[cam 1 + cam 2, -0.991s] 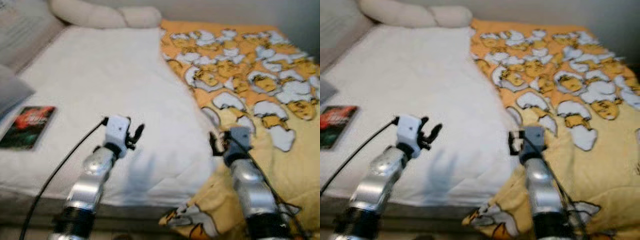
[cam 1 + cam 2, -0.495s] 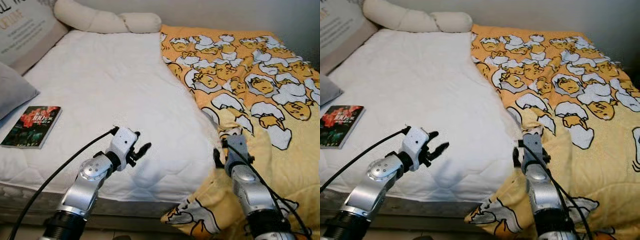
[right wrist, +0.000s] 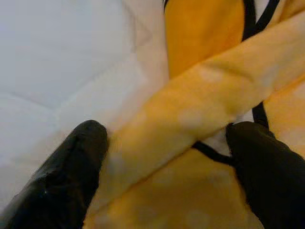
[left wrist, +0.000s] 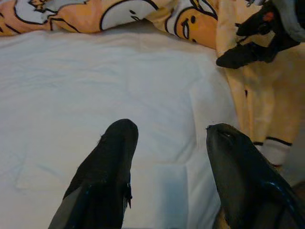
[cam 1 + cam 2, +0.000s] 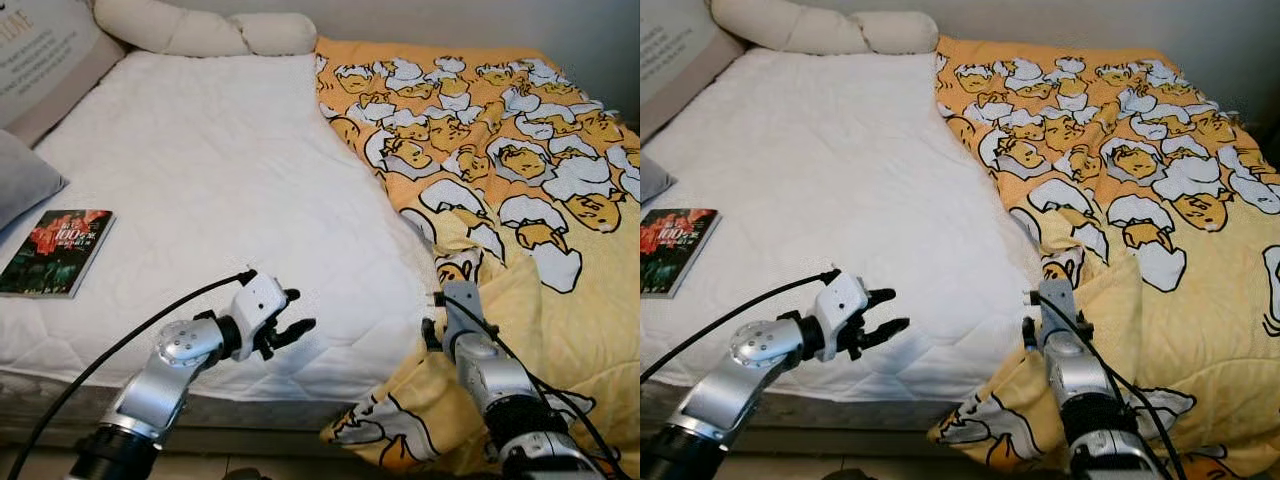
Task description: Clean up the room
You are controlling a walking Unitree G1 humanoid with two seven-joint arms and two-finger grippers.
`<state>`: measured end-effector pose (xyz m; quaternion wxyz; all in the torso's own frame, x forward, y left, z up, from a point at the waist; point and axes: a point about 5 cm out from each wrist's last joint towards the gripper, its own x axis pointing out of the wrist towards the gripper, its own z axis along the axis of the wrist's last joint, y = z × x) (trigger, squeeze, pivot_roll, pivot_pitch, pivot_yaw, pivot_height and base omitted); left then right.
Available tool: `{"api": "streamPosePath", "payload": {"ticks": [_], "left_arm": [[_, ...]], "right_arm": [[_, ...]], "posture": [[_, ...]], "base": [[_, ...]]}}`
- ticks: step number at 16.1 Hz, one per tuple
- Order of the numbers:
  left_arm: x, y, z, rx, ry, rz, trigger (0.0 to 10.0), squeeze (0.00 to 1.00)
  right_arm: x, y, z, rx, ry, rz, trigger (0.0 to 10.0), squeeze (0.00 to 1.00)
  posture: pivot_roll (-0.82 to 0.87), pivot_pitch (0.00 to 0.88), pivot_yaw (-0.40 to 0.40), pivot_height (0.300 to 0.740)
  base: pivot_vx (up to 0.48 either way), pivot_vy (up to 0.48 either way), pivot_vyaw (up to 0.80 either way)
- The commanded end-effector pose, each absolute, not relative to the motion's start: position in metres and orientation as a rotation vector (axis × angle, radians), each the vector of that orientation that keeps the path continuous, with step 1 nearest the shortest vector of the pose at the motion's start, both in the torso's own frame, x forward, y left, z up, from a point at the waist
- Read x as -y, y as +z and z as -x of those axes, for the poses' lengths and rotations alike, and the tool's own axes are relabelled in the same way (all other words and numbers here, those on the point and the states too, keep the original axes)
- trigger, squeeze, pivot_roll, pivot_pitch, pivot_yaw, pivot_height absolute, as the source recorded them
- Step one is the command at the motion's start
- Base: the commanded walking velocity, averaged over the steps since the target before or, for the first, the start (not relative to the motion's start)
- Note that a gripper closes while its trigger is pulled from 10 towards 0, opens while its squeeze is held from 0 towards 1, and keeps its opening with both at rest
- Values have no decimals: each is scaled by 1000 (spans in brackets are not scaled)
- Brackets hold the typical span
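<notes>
Low at centre right of the head view, the right gripper [image 5: 432, 322] has dropped onto the yellow blanket [image 5: 520, 180] edge — fingers spread astride a fold, not yet clamped. Lower left, the left gripper [image 5: 290, 327], open, has swung toward it over the white mattress [image 5: 200, 170]; no containers visible — a book [image 5: 56, 252] lies far left.

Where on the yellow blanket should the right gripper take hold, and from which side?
Probably the raised fold on the yellow blanket's inner edge, approached from the foot of the bed. The right gripper already straddles that ridge with fingers apart, and it looks thin enough to pinch.
</notes>
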<state>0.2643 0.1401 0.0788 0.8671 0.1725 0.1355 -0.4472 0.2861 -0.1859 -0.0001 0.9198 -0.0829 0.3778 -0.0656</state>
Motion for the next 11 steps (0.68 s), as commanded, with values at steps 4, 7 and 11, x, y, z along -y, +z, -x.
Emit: {"api": "streamPosePath", "payload": {"ticks": [4,7,11], "left_arm": [[-142,82,-262,-295,-957,-346,10000,0],[-144,81,-262,-302,-946,-352,10000,0],[-145,80,-260,-310,-951,-347,10000,0]], "right_arm": [[192,-13,-279,-824,-134,216,0,0],[193,-15,-279,-826,-127,226,0,0],[192,-17,-279,-823,-110,240,0,0]], "posture": [[64,0,-17,740],[66,0,-21,740],[62,0,-26,740]], "base": [[0,0,0],[0,0,0],[0,0,0]]}}
